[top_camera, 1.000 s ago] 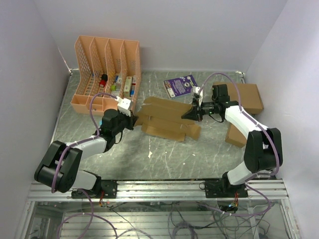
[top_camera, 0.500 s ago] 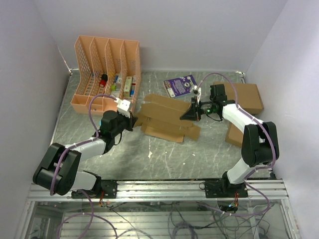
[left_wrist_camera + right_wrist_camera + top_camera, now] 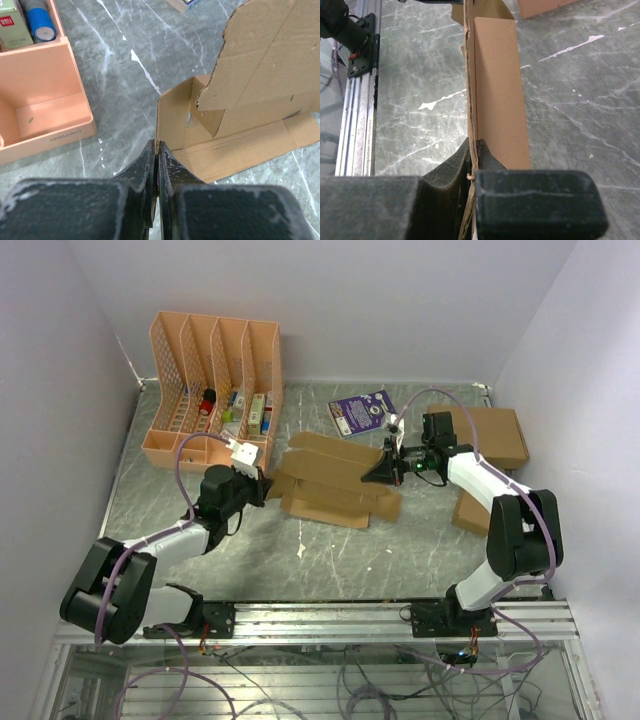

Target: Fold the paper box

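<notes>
Brown cardboard: one paper box [image 3: 335, 480], a creased sheet, spans between two grippers. Left gripper [image 3: 262, 483] pinches its left flap edge; right gripper [image 3: 385, 468] pinches its right edge. Beyond left gripper: one peach rack [image 3: 165, 455]. Beyond right gripper: one purple booklet [image 3: 362, 412]. Outboard of it: one large cardboard box [image 3: 490, 435] and one small carton [image 3: 470, 512].

A wide brown die-cut cardboard sheet [image 3: 330, 480], creased and with some flaps raised, lies in the middle of the grey marbled table [image 3: 340, 560]. The left gripper [image 3: 268, 486] is at its left edge and the right gripper [image 3: 384, 470] at its right edge, both sets of jaws pinched shut on the cardboard. At the far left stands a peach plastic four-slot file rack [image 3: 168, 390] holding small items. A purple booklet [image 3: 362, 412] lies just beyond the sheet, and at the right side rest a large brown cardboard box [image 3: 500, 435] and, nearer, a small brown carton [image 3: 468, 512].
</notes>
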{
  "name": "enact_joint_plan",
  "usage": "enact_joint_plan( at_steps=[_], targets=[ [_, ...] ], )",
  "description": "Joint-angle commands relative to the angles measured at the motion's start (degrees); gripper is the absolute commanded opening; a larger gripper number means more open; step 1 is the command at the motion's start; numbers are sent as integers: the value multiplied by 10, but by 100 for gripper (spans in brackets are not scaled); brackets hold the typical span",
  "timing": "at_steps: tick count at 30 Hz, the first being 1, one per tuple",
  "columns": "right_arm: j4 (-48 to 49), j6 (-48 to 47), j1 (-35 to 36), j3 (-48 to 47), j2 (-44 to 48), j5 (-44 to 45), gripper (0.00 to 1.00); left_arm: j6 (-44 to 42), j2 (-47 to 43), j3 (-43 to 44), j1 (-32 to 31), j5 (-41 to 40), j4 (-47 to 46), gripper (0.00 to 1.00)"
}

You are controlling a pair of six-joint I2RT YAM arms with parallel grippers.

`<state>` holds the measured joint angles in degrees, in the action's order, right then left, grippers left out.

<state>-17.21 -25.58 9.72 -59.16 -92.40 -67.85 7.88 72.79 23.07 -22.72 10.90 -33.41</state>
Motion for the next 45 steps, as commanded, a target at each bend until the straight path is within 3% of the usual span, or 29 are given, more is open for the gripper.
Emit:
enact_joint_plan(
  at_steps=[1, 14, 29, 38, 45],
  targets=[
    [-29, -41, 1, 15, 25, 14, 0, 20, -22, 15, -2, -7, 0, 10],
    [-47, -91, 29, 57, 58, 35, 0, -3, -55, -92, -24, 10, -139, 7],
    [-88, -169, 35, 95, 107, 66, 0, -20, -87, -149, -150, -113, -160, 7],
    [-67, -158, 32, 107, 120, 80, 0, 35, -56, -162, -216, -180, -164, 7],
    [-74, -167, 29, 109, 133, 88, 0, 80, -68, -144, -227, -214, -96, 9]
  ],
)
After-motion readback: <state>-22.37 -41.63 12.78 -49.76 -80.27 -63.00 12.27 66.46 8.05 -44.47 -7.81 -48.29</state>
